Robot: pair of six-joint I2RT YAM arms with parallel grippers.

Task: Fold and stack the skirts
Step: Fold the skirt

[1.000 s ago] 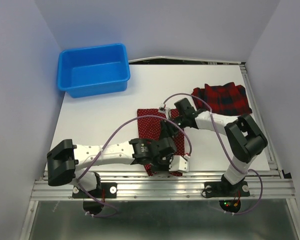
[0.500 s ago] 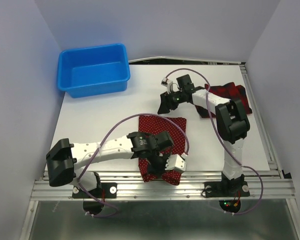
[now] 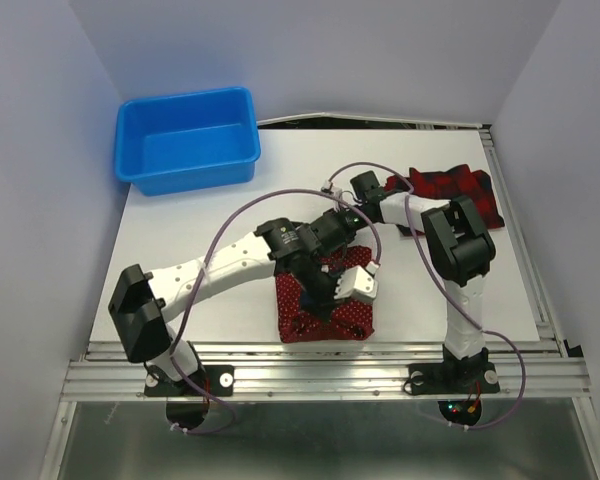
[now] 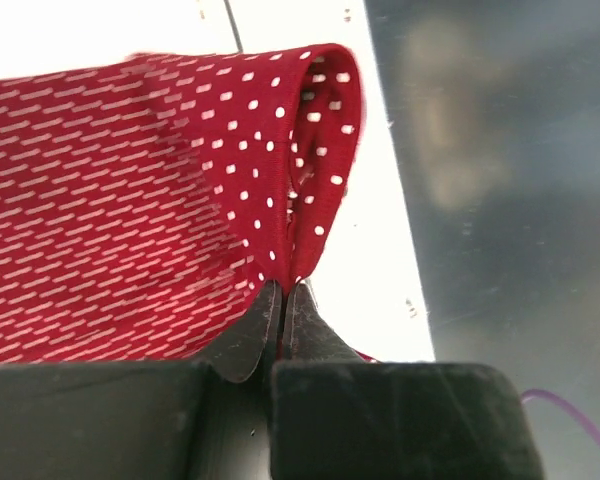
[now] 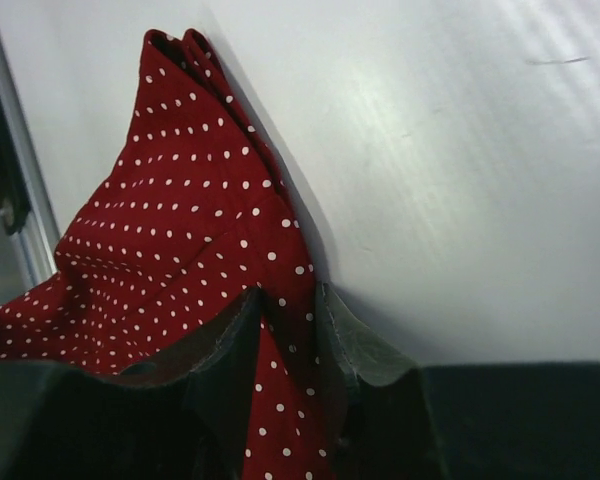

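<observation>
The dark red polka-dot skirt (image 3: 305, 318) lies bunched near the table's front edge, under both grippers. My left gripper (image 3: 328, 300) is shut on a raised fold of it; the left wrist view shows the jaws (image 4: 283, 292) pinching the skirt (image 4: 130, 200) close to the table edge. My right gripper (image 3: 338, 235) is at the skirt's far edge; in the right wrist view it (image 5: 290, 300) is closing on a layer of the skirt (image 5: 180, 230). The tartan plaid skirt (image 3: 460, 195) lies folded at the back right, partly behind the right arm.
A blue plastic bin (image 3: 187, 138) stands at the back left. The white table (image 3: 200, 230) ends at a metal rail (image 3: 330, 352) just in front of the polka-dot skirt. Purple cables loop over both arms.
My left gripper has moved up with the skirt's edge. My right gripper swung away to the back, then returned onto the skirt. The skirt looks shorter front to back.
</observation>
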